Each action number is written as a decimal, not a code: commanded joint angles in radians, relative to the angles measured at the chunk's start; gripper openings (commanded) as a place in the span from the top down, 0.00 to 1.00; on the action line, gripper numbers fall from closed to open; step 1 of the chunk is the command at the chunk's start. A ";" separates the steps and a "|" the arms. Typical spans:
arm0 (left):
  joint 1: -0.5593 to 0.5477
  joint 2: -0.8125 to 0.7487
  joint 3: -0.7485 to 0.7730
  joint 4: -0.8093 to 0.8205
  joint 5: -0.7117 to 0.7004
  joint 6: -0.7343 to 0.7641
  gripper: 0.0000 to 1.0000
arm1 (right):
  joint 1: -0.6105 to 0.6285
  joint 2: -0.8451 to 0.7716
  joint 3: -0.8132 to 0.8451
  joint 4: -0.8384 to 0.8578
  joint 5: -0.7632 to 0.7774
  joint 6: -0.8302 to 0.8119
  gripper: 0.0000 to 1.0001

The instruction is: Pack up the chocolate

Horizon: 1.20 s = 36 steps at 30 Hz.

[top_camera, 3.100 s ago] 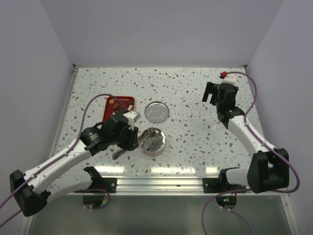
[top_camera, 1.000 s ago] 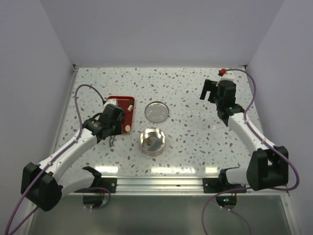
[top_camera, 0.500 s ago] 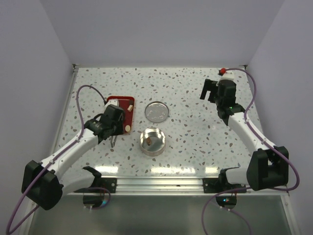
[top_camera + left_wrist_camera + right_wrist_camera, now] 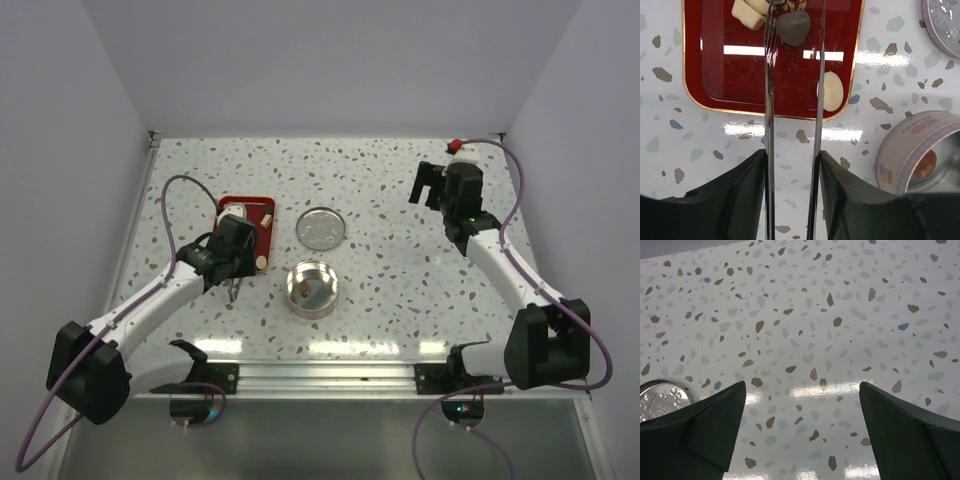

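Seen from above, a round metal tin (image 4: 313,290) stands open on the speckled desk (image 4: 400,260). Its flat lid (image 4: 322,228) lies beside a red rectangular tray (image 4: 265,215).

At the left wrist, the left hand (image 4: 796,6) has thin steel fingers spread either side of a dark, rounded chocolate (image 4: 792,27) on the glossy tray. Pale chunks (image 4: 749,12) lie close by.

At the right wrist, the right hand (image 4: 800,405) gapes wide above the desk.

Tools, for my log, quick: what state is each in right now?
Left tool: open, straddling a dark chocolate chunk, not gripping it.
Right tool: open, holding nothing.
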 commanded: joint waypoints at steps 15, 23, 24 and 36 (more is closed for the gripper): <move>0.006 0.000 0.018 0.044 -0.011 0.039 0.66 | -0.004 -0.020 0.041 0.006 -0.008 0.016 0.01; 0.008 -0.081 0.095 -0.003 0.021 0.073 0.68 | -0.004 -0.022 0.044 0.007 -0.011 0.025 0.01; 0.006 -0.087 0.106 -0.011 0.029 0.076 0.68 | -0.004 -0.022 0.046 0.007 -0.012 0.025 0.01; -0.092 -0.175 0.115 -0.023 0.182 0.153 0.69 | -0.004 -0.031 0.060 -0.011 -0.009 0.021 0.01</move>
